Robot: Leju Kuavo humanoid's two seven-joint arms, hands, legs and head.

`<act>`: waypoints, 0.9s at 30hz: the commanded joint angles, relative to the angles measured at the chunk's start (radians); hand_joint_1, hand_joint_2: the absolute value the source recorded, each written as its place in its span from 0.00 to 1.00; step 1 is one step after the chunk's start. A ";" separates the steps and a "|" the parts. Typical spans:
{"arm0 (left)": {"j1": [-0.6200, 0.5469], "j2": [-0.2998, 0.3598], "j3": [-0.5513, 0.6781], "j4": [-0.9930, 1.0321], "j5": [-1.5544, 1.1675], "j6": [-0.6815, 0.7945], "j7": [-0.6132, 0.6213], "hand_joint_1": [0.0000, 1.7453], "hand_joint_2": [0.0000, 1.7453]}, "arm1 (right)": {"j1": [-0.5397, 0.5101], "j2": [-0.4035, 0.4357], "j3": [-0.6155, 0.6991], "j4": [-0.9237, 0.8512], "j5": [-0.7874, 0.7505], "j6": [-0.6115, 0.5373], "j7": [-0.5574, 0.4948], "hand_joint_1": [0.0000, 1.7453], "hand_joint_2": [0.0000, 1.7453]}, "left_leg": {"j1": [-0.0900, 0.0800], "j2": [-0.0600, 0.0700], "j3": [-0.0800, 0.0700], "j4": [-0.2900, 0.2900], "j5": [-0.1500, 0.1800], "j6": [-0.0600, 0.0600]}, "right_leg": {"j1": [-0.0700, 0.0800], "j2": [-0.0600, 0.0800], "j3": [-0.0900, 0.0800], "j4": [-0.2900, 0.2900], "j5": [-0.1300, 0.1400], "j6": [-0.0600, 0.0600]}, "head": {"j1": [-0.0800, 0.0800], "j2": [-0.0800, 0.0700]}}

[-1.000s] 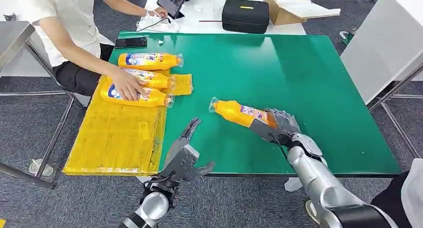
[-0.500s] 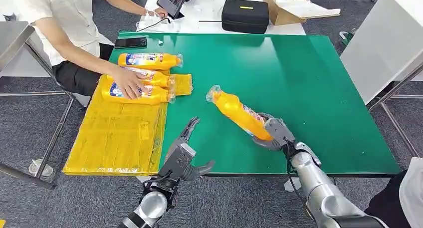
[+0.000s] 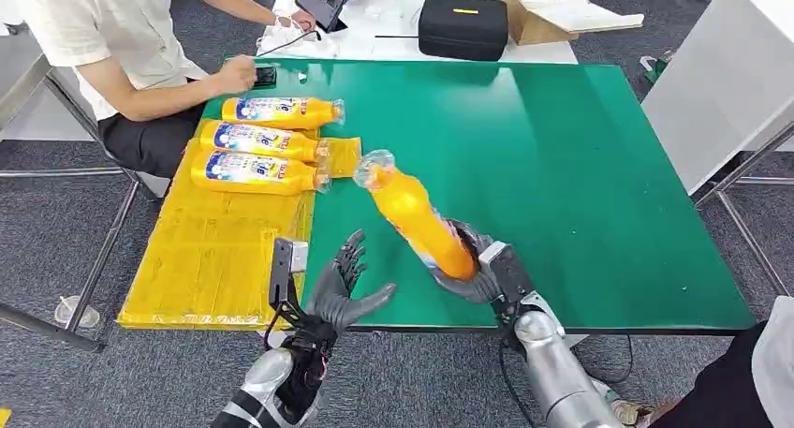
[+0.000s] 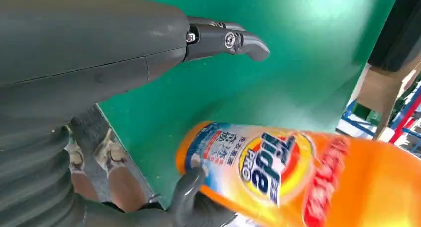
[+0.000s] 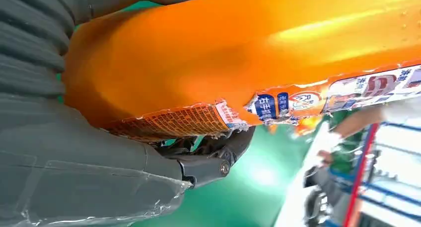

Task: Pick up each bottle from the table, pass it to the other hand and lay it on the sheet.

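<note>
Three orange detergent bottles point(image 3: 265, 140) lie side by side in the upper left of the head view; the lower two rest on the yellow sheet point(image 3: 220, 250), and the top one sits at the sheet's far edge, partly on the green table point(image 3: 580, 147); so that part of the job looks done. A fourth orange detergent bottle point(image 3: 414, 214) is up in the air near the middle of the frame, tilted, with its capped end pointing to the upper left; the right hand point(image 3: 476, 269) grips it around its bottom end, fingers wrapped tight on it; the right wrist view shows the dark fingers point(image 5: 218, 150) curled under the orange body. The left hand point(image 3: 345, 292) waits at the lower middle of the frame, just beside the bottle but not touching it; it holds nothing and its fingers are spread wide, palm turned toward the bottle. So the pick-up of this bottle looks finished; the pass to the left hand is not yet done; after that the bottle has to be laid on the sheet next to the others. A person point(image 3: 112, 53) sits at the upper left, one hand near a phone point(image 3: 265, 74) on the table edge.
</note>
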 commanded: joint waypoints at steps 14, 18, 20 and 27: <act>-0.059 -0.005 -0.010 -0.092 0.163 0.061 -0.054 0.00 1.00 | -0.053 0.034 0.213 0.084 -0.031 -0.063 0.020 1.00 1.00 | 0.000 0.003 0.004 0.001 -0.003 0.001 | 0.001 0.001 0.004 0.001 -0.002 -0.002 | 0.000 0.000; -0.034 0.015 -0.037 -0.166 0.186 0.045 -0.038 0.00 1.00 | -0.072 0.033 0.247 0.132 -0.001 -0.092 0.019 0.98 1.00 | 0.000 0.002 0.004 0.000 -0.002 0.000 | 0.001 0.001 0.004 0.000 -0.001 -0.002 | 0.000 0.000; -0.038 0.009 -0.037 -0.159 0.197 0.054 -0.039 0.00 1.00 | -0.078 0.041 0.254 0.138 0.003 -0.095 0.018 1.00 1.00 | 0.000 0.003 0.003 0.000 -0.002 0.000 | 0.001 0.002 0.003 0.000 -0.001 -0.002 | 0.000 0.000; -0.049 0.010 -0.057 -0.166 0.181 0.065 -0.057 0.00 1.00 | -0.084 0.053 0.272 0.159 0.014 -0.110 0.020 1.00 1.00 | 0.000 0.002 0.004 -0.001 -0.002 0.000 | 0.001 0.001 0.005 -0.001 -0.002 -0.002 | 0.000 0.000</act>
